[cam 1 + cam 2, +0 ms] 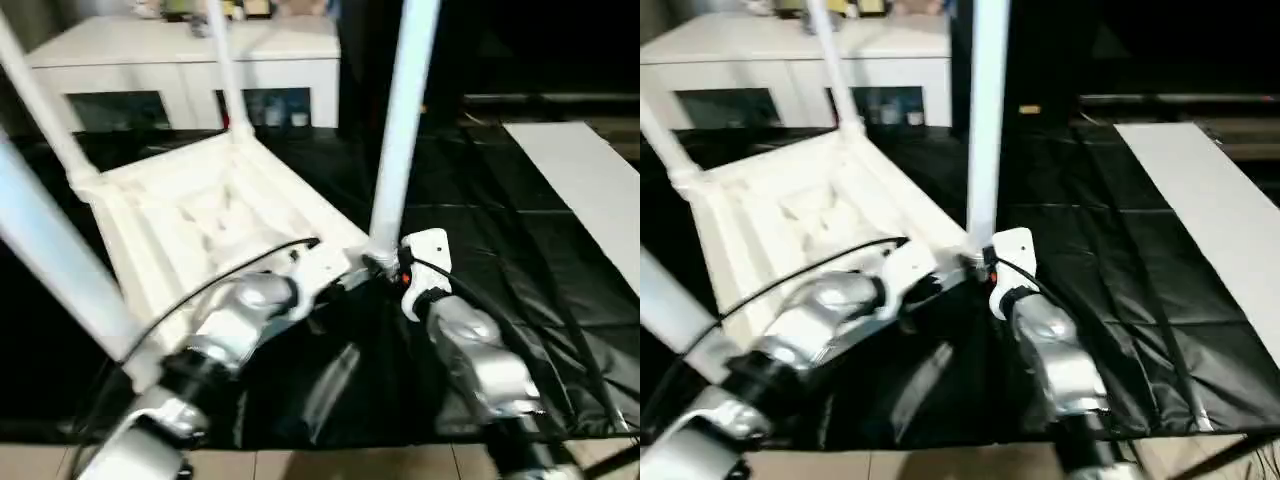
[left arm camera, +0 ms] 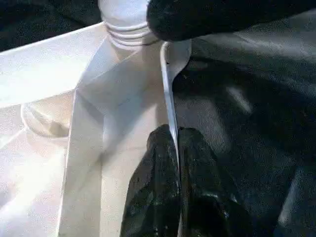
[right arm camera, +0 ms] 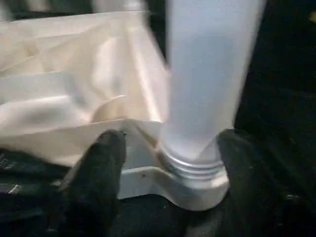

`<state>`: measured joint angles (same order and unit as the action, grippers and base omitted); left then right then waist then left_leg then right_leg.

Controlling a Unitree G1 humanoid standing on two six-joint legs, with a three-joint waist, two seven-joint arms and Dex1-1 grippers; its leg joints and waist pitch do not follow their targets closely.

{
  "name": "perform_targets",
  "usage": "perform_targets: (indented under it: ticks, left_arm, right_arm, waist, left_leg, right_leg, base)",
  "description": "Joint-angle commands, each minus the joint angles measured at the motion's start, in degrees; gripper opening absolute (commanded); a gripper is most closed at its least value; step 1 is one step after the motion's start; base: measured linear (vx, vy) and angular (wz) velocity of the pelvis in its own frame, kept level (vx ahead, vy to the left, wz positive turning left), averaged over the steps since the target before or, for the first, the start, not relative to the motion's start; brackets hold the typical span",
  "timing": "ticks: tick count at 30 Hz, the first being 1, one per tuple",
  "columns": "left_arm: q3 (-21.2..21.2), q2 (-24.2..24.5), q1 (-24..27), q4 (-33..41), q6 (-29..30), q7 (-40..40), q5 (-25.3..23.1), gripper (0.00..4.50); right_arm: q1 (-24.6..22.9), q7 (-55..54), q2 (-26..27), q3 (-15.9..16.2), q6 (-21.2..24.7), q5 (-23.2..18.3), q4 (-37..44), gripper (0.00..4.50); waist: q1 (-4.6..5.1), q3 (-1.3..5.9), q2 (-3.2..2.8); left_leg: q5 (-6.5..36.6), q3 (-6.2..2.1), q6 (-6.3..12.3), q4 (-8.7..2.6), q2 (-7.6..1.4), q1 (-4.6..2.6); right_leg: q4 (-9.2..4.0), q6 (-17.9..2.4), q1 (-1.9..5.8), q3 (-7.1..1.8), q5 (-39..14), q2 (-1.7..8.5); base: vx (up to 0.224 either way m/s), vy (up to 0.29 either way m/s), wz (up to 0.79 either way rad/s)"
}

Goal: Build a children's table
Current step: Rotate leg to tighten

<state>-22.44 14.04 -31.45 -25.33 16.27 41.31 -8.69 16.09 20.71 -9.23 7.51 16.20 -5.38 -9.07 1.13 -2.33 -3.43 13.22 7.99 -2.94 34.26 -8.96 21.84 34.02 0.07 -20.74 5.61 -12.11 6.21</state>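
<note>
The white tabletop (image 1: 200, 215) lies upside down on the black sheet, ribbed underside up. A tapered white leg rises from each of its corners: the near right leg (image 1: 400, 130), the near left leg (image 1: 55, 260), and two at the far side (image 1: 225, 70) (image 1: 35, 95). My left gripper (image 2: 175, 143) is shut on the tabletop's thin rim (image 2: 168, 89), close to the near right corner. My right gripper (image 3: 173, 163) stands open around the base of the near right leg (image 3: 207, 89), a black finger (image 3: 106, 168) on each side. One finger stands clearly apart from the leg.
A white cabinet with glass doors (image 1: 190, 60) stands behind the tabletop. A flat white board (image 1: 590, 190) lies on the black sheet (image 1: 500, 230) at the right. Tiled floor (image 1: 350, 465) shows along the sheet's near edge.
</note>
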Motion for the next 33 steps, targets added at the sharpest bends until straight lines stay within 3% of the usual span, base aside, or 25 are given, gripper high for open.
perform_targets:
  ticks: [1,2,3,4,8,9,11,15,20,24,27,33]
  left_arm:
    - [-2.6,4.1,2.2,0.3,-0.5,5.4,-1.5,0.00]
    - [-3.2,6.9,3.1,2.2,-2.0,8.6,-1.1,0.00]
    - [-3.9,9.1,4.0,3.6,-5.7,12.3,-0.3,0.00]
    - [-4.2,10.1,4.6,4.6,-5.9,14.1,0.3,0.00]
    - [-5.0,15.6,7.1,8.6,-10.4,21.5,2.2,0.00]
    - [-4.7,16.2,7.6,9.5,-10.9,22.8,3.2,0.00]
    - [-4.2,16.7,8.3,10.9,-10.6,24.4,4.5,0.00]
    - [-4.1,17.7,9.2,13.1,-9.9,26.5,6.0,0.00]
    - [-3.7,18.1,9.4,13.1,-10.7,26.8,5.9,0.00]
    - [-3.6,18.1,9.1,13.0,-10.5,26.9,5.5,0.00]
    - [-3.5,18.2,9.1,12.8,-10.5,27.0,5.4,0.00]
    - [-3.3,18.2,8.9,12.5,-10.6,26.8,5.4,0.00]
  right_arm:
    - [-0.5,6.6,-3.1,1.0,0.4,-0.9,3.8,3.33]
    - [-1.9,12.5,-6.7,1.4,0.1,-2.3,6.6,3.33]
    - [-2.9,16.1,-9.4,2.0,-0.8,-2.7,8.4,3.33]
    - [-3.4,17.7,-10.7,2.1,-1.0,-3.0,9.2,3.33]
    - [-6.0,26.5,-18.3,2.7,-1.6,-5.3,12.2,3.33]
    - [-6.3,28.1,-19.5,2.8,-1.5,-5.9,12.4,3.33]
    - [-6.4,29.9,-20.3,2.8,-0.7,-6.7,12.5,3.33]
    - [-5.9,31.8,-20.7,4.1,-1.5,-6.2,11.9,3.33]
    - [-4.2,32.3,-19.0,6.2,-3.0,-5.4,8.9,3.33]
    - [-2.9,32.3,-17.3,7.1,-4.2,-4.4,6.1,3.33]
    - [-2.3,32.7,-16.9,7.6,-4.5,-4.3,4.8,3.06]
    - [-1.8,33.2,-16.9,8.1,-5.2,-3.9,3.3,2.69]
  waist:
    - [-0.67,3.02,0.31]
    - [-1.00,3.14,0.25]
    - [-1.31,2.95,0.05]
    - [-1.40,2.96,-0.08]
    - [-2.18,3.31,0.10]
    - [-2.70,3.68,0.16]
    - [-3.22,3.80,-0.11]
    - [-3.62,3.58,0.17]
    - [-3.59,3.10,0.45]
    - [-3.69,2.89,0.70]
    - [-3.67,3.00,0.77]
    - [-3.73,3.15,0.85]
  left_leg:
    - [12.1,-1.54,1.52,-5.23,-3.98,0.18]
    - [8.7,-1.13,3.47,-4.92,-4.04,0.27]
    - [8.3,-0.85,5.13,-4.97,-4.08,0.72]
    - [8.3,-0.69,5.28,-5.09,-4.15,0.82]
    - [4.6,-0.14,6.17,-4.39,-4.22,-0.15]
    - [0.7,-0.02,7.90,-3.86,-4.18,-0.10]
    - [-1.3,0.24,9.29,-3.57,-4.22,-0.71]
    - [-0.1,0.45,9.18,-3.71,-4.29,-0.62]
    - [6.5,0.70,5.31,-4.38,-4.31,-0.79]
    - [8.6,0.97,3.24,-4.59,-4.16,-0.86]
    - [8.6,1.06,2.88,-4.53,-4.14,-1.12]
    - [6.4,1.22,4.18,-4.20,-4.01,-1.03]
  right_leg:
    - [-4.93,-8.0,1.49,-3.18,-17.4,3.60]
    - [-4.25,-10.1,1.72,-3.11,-10.5,3.43]
    - [-3.96,-11.2,1.93,-3.05,-7.3,3.44]
    - [-3.81,-11.2,1.99,-3.02,-6.7,3.28]
    - [-2.99,-13.7,1.76,-3.27,0.8,2.90]
    - [-2.17,-14.7,2.12,-3.28,6.4,2.83]
    - [-1.95,-15.7,1.61,-3.26,8.4,2.70]
    - [-2.05,-16.1,1.68,-3.27,4.6,2.67]
    - [-2.64,-14.7,1.46,-3.71,-4.4,2.57]
    - [-2.89,-13.3,1.28,-4.26,-8.6,2.49]
    - [-2.80,-13.4,1.16,-4.44,-7.9,2.39]
    - [-2.53,-14.2,1.28,-4.44,-4.2,2.31]
  base:
    - [0.000,0.000,0.00]
    - [0.056,-0.023,0.01]
    - [0.056,-0.023,0.01]
    - [0.058,-0.018,-0.09]
    - [0.068,-0.008,-0.06]
    - [0.073,0.007,-0.02]
    - [0.028,0.009,-0.02]
    - [0.000,0.000,0.00]
    - [0.000,0.000,0.00]
    - [0.000,0.000,0.00]
    - [0.000,0.000,0.00]
    - [0.000,0.000,0.00]
